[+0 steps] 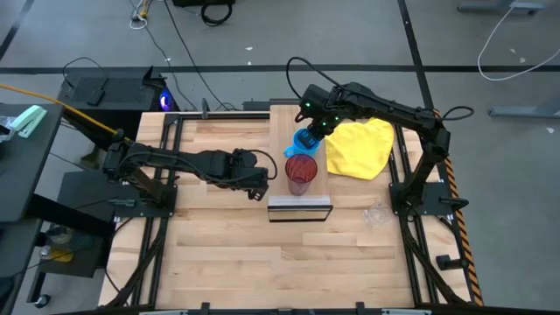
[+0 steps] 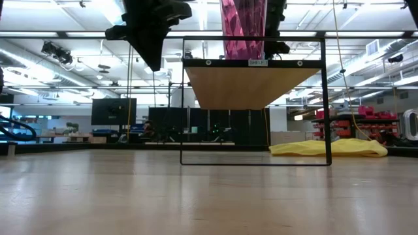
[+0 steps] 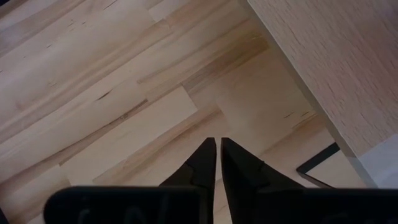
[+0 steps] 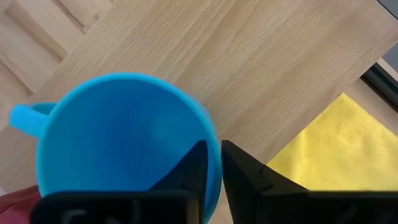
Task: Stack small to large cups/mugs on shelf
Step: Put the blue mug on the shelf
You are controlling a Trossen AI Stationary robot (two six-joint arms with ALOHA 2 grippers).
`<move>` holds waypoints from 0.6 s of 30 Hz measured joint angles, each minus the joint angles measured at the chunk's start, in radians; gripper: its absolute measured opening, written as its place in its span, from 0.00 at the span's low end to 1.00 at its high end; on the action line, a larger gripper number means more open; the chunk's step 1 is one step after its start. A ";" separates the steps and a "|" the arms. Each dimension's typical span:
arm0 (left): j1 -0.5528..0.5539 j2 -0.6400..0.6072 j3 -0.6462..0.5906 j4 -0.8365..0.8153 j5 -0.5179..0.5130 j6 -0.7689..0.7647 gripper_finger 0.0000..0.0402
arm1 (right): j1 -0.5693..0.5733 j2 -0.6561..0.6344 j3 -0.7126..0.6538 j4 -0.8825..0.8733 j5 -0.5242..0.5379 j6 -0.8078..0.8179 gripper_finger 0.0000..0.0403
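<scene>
The light wood shelf point(image 1: 285, 122) stands mid-table. The tall red tumbler point(image 1: 300, 172) stands upright on it and also shows in the low view point(image 2: 243, 29). My right gripper point(image 1: 313, 136) is over the shelf just beyond the tumbler, shut on the blue mug point(image 4: 118, 137), whose handle point(image 4: 23, 116) sticks out sideways. The tiny clear glass cup point(image 1: 378, 213) sits on the tabletop near the right arm's base. My left gripper point(image 3: 217, 148) is shut and empty, over the tabletop beside the shelf's left edge point(image 3: 311, 106). My right gripper pinches the mug's rim wall point(image 4: 215, 163) on the side away from the handle, one finger inside the mug and one outside. The fingers point down from above. The mug is upright, mouth up; whether its base rests on the shelf I cannot tell.
A yellow cloth point(image 1: 359, 147) lies on the table right of the shelf, under the right arm. The shelf's dark metal frame point(image 2: 324, 98) stands at its near end. Bare plank tabletop point(image 1: 262, 262) lies in front of the shelf.
</scene>
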 joint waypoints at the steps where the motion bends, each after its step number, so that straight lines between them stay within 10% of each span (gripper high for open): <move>1: 0.000 0.000 0.000 0.000 0.000 0.000 0.08 | 0.000 0.000 0.000 0.000 0.000 -0.002 0.14; 18: 0.001 0.000 0.000 -0.002 0.000 0.000 0.08 | -0.001 -0.034 0.002 0.044 0.005 -0.015 0.17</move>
